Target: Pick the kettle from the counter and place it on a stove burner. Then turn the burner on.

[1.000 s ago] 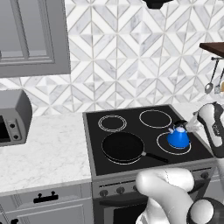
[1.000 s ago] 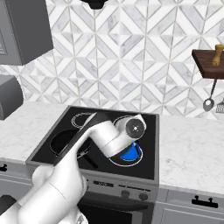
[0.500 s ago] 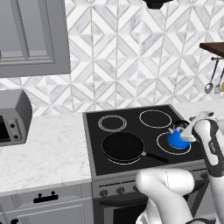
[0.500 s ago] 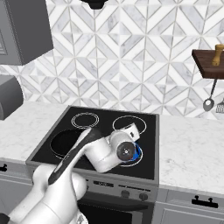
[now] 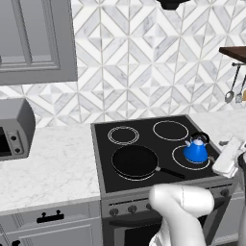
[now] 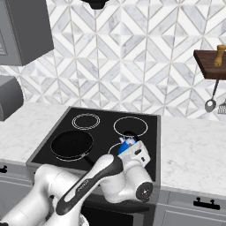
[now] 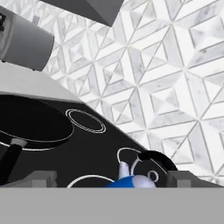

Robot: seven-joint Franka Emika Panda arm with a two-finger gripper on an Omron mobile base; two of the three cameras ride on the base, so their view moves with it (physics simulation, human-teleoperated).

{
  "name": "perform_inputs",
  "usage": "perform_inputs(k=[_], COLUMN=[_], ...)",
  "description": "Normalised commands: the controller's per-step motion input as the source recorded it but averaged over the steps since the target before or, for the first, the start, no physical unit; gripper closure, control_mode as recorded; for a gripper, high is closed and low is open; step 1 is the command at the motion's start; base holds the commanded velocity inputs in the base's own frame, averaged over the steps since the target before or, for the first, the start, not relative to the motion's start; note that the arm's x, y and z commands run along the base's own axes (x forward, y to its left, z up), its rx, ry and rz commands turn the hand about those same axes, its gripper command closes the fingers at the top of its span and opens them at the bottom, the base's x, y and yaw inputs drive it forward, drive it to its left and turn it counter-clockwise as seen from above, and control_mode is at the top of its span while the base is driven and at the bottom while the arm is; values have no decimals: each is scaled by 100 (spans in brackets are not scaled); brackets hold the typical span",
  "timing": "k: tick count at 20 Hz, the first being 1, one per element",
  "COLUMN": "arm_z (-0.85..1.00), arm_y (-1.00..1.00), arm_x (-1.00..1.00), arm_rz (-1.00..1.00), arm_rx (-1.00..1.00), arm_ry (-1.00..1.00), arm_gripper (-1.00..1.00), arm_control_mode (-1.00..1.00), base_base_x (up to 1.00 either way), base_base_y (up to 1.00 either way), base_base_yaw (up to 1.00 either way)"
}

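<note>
The small blue kettle (image 5: 196,151) stands upright inside the large single-ring stove burner (image 5: 179,157) at the cooktop's front right. My gripper (image 5: 219,155) hangs just to its right, near the stove's front corner, apart from the kettle. In the hand view the gripper (image 7: 111,179) is open, with the fingertips (image 7: 41,178) far apart and nothing between them. The kettle's lid and black handle (image 7: 153,162) show low between them. In the right base view my arm hides most of the kettle (image 6: 124,146). The white counter (image 5: 53,163) lies left of the stove.
A black frying pan (image 5: 134,161) sits on the front left burner, its handle pointing toward the stove's front right. Two rings at the back are bare. A grey microwave (image 5: 14,127) stands on the left counter. Utensils (image 5: 230,93) hang under a wooden shelf (image 6: 212,59) at the right.
My hand has come down from beside and above the kettle to the stove's front right corner. The kettle has stayed on its burner and the jaws have stayed open.
</note>
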Motion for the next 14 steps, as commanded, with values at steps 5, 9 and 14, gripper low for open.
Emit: perform_inputs(k=[5,9,14], arm_z=[-33,-15,-19], arm_y=[0,0,0], arm_x=[-44,-2,-5], arm_rz=[0,0,0], arm_rx=[0,0,0], arm_ry=[-11,-8,-4], arm_gripper=[-100,-100,-100], arm_control_mode=[-100,-100,-100], base_base_x=[0,0,0], base_base_y=[0,0,0], base_base_yaw=[0,0,0])
